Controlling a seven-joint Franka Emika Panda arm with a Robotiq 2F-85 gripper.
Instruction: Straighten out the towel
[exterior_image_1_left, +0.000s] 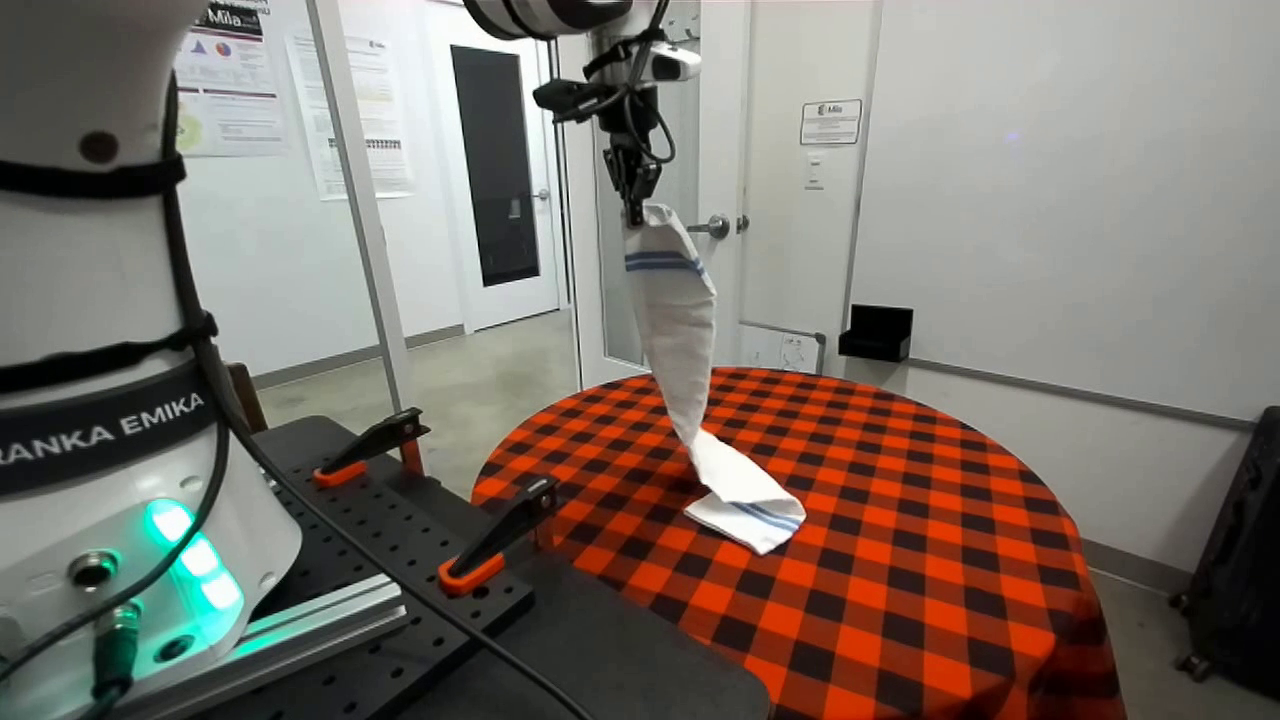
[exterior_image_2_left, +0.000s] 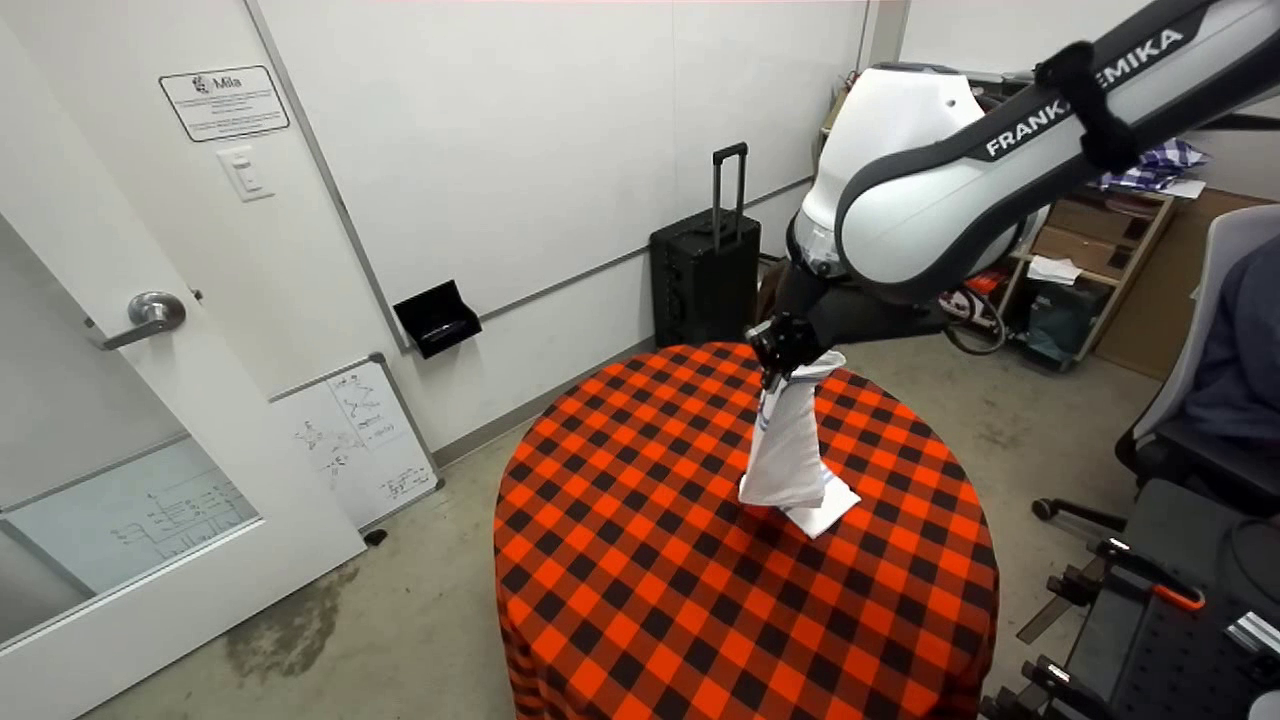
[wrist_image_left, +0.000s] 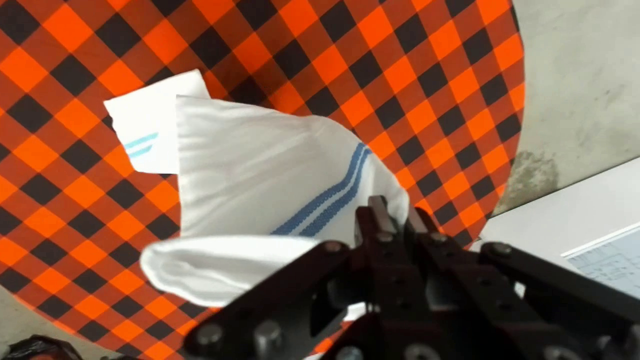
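- Gripper (wrist_image_left: 397, 214) up close, pinching the towel (wrist_image_left: 250, 170) at one striped end.
- Light, floppy stuff, I'd guess; a corner makes the best hold.

Round table (exterior_image_2_left: 600, 660), red-and-black checked cloth (exterior_image_1_left: 900, 520) hanging over its edge. On the cloth: lower end of the white towel (exterior_image_1_left: 684, 345), folded over, blue stripes showing, well in from the rim.
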